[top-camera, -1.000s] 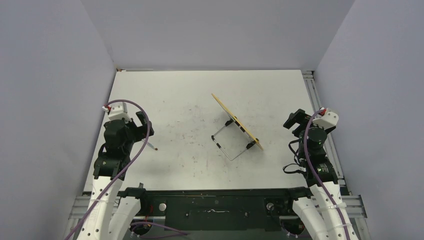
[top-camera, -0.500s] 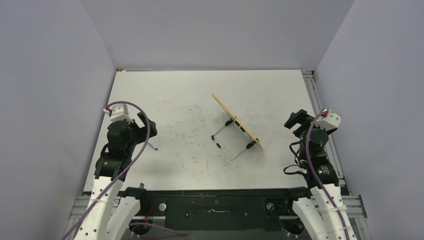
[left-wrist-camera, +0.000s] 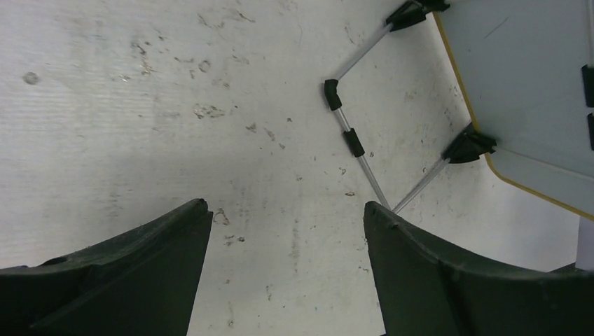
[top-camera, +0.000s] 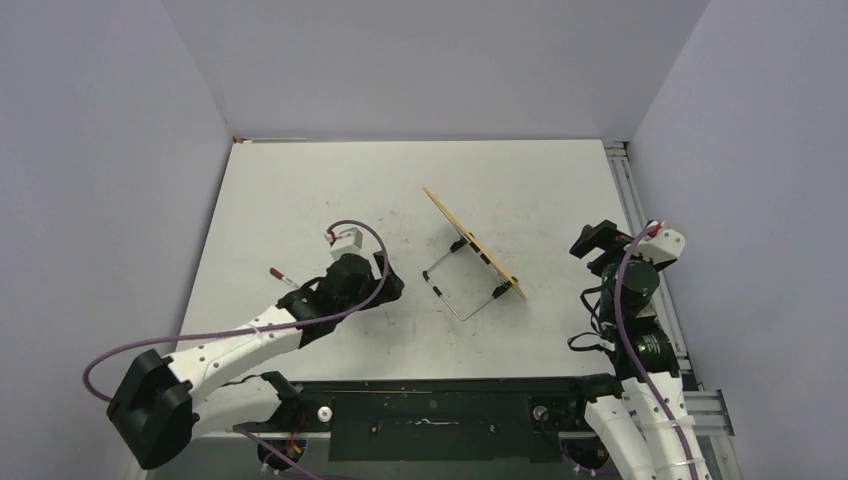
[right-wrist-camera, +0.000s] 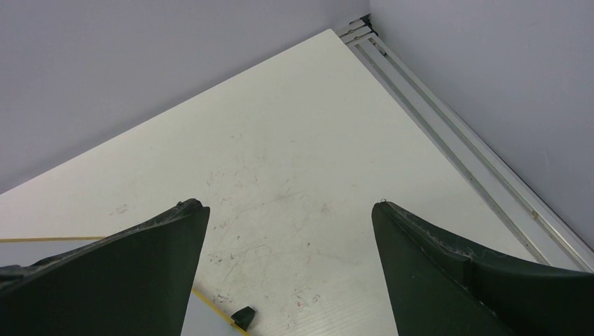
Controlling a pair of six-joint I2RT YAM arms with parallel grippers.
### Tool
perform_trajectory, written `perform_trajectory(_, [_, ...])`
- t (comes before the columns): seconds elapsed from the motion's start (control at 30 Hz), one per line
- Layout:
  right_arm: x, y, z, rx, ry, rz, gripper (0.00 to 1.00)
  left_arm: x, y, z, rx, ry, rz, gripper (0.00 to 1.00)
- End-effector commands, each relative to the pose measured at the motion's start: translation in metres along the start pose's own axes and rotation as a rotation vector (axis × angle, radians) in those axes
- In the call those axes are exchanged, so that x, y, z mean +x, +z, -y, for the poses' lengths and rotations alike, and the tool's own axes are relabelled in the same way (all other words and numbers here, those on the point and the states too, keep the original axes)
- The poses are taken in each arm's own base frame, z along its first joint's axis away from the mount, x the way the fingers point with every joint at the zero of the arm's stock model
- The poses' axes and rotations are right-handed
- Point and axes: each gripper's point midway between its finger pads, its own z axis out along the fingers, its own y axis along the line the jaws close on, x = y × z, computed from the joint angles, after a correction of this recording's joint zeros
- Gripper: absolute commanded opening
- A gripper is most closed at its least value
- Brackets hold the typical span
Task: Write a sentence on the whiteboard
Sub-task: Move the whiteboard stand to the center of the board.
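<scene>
The whiteboard (top-camera: 472,243) stands tilted on its wire stand (top-camera: 452,292) at the middle of the table, edge-on from above. No sentence shows on it. In the left wrist view its pale face and yellow frame (left-wrist-camera: 522,77) are at the top right, with the stand (left-wrist-camera: 350,136) in front of them. My left gripper (top-camera: 392,284) is open and empty just left of the stand, low over the table (left-wrist-camera: 287,210). My right gripper (top-camera: 588,241) is open and empty right of the board (right-wrist-camera: 288,206). A board corner (right-wrist-camera: 210,306) shows in the right wrist view.
A thin marker with a red end (top-camera: 281,274) lies on the table left of my left arm. The table (top-camera: 330,190) is white and scuffed. Grey walls enclose it, and a metal rail (top-camera: 625,190) runs along its right edge.
My left arm has swung from the table's left side to the middle, ending beside the whiteboard's stand. The marker stays behind at the left. My right arm has barely moved.
</scene>
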Motion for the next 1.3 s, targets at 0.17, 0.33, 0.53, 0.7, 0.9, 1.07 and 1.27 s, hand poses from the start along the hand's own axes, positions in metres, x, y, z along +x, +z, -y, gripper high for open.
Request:
perform_trajectory(0.17, [-0.018,-0.005,-0.005,-0.019,0.034,0.05,0.9,0.004,0.053,0.09,0.128,-0.082,0.02,0.63])
perform_trajectory(0.33, [-0.018,-0.005,-0.005,-0.021,0.036,0.052,0.9,0.014,0.082,0.095,0.096,-0.077,0.006,0.51])
perform_trajectory(0.53, [-0.02,-0.006,-0.005,-0.021,0.04,0.059,0.9,0.03,0.107,0.089,0.04,-0.052,-0.031,0.45])
perform_trajectory(0.7, [-0.021,-0.007,-0.005,-0.024,0.041,0.061,0.9,0.034,0.116,0.074,-0.016,-0.031,-0.029,0.44])
perform_trajectory(0.9, [-0.021,-0.006,-0.005,-0.023,0.043,0.061,0.9,0.039,0.127,0.062,-0.049,-0.009,-0.042,0.37])
perform_trajectory(1.07, [-0.021,-0.007,-0.005,-0.024,0.043,0.061,0.9,0.036,0.136,0.055,-0.068,0.006,-0.048,0.34])
perform_trajectory(1.27, [-0.021,-0.007,-0.006,-0.025,0.044,0.063,0.9,0.031,0.144,0.051,-0.08,0.016,-0.048,0.34])
